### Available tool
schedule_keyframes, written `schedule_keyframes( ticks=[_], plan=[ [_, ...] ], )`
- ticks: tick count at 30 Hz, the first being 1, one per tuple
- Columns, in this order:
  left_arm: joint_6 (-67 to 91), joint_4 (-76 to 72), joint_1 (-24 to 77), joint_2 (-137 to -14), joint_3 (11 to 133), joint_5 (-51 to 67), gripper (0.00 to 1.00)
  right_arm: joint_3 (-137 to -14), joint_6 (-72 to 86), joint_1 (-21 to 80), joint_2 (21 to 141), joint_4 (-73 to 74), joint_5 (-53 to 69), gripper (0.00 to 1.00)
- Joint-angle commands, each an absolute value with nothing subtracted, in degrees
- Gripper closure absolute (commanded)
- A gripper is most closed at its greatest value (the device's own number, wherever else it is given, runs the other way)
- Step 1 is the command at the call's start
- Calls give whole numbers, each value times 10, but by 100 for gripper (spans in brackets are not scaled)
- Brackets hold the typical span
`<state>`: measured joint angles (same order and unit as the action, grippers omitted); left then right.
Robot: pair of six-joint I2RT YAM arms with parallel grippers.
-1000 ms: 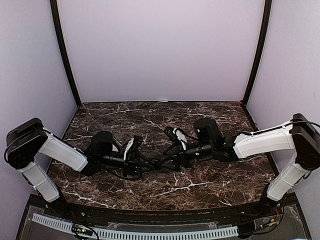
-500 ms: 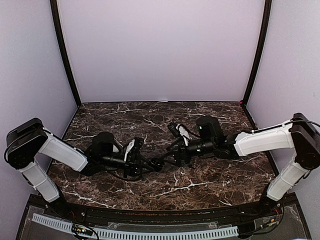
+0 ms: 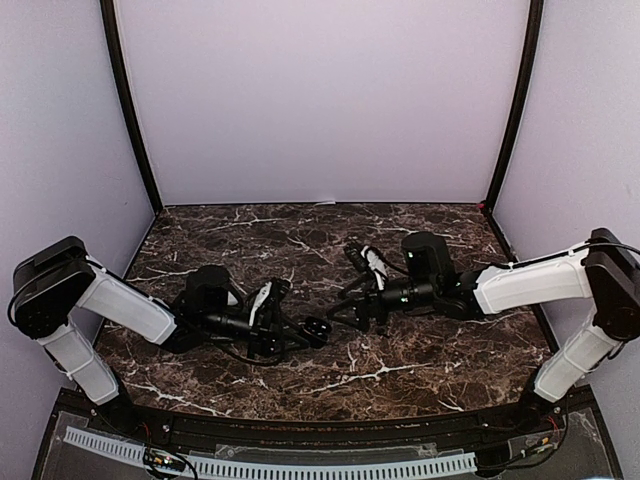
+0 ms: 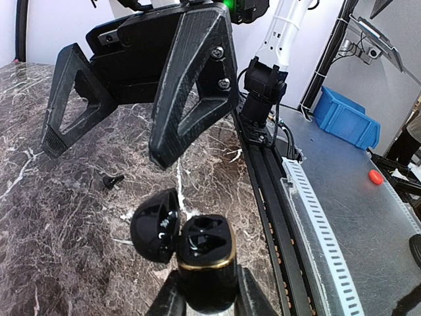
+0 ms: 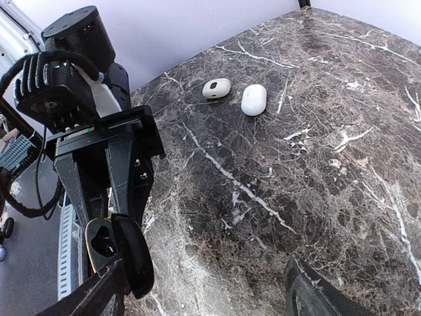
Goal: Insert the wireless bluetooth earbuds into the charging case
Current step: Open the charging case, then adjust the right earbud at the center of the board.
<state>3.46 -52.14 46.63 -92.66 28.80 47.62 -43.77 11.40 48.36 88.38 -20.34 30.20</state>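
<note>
The left gripper (image 4: 205, 293) is at the bottom middle of its wrist view. It is shut tight on a black case (image 4: 205, 247) with the lid flipped open. The right gripper (image 4: 108, 148) hangs in the upper left of that view, jaws wide and holding nothing. A tiny black bud (image 4: 112, 179) lies on the table (image 4: 52, 230), up and left of the case. Two white cases (image 5: 216, 88) (image 5: 254, 99) lie side by side in the upper middle of the right wrist view.

A robotics lab: walled booth (image 3: 320, 100), marble-print table (image 3: 420, 365) (blue parts bin (image 4: 345, 117) beside).
</note>
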Motion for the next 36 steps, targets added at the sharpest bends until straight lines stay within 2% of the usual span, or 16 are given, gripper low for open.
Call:
schedule_keyframes(
  ticks=[1,7,12,21,25,31,36],
  plan=[
    [26,-533,468,-912,295,484,90,-431,109,484,860,-212,298,18],
    [21,-535,468,-909,289,469,90,-429,106,482,820,-115,208,20],
    [18,-534,468,-905,288,465,90,-459,106,481,787,38,102,26],
    [13,-525,468,-895,286,433,90,-602,134,479,836,330,-42,36],
    [16,-523,468,-892,286,427,90,-647,147,477,878,386,-55,40],
    [15,-513,468,-878,282,408,90,-705,144,476,961,437,-83,56],
    [12,-508,468,-867,279,397,90,-708,137,476,995,423,-51,57]
  ],
)
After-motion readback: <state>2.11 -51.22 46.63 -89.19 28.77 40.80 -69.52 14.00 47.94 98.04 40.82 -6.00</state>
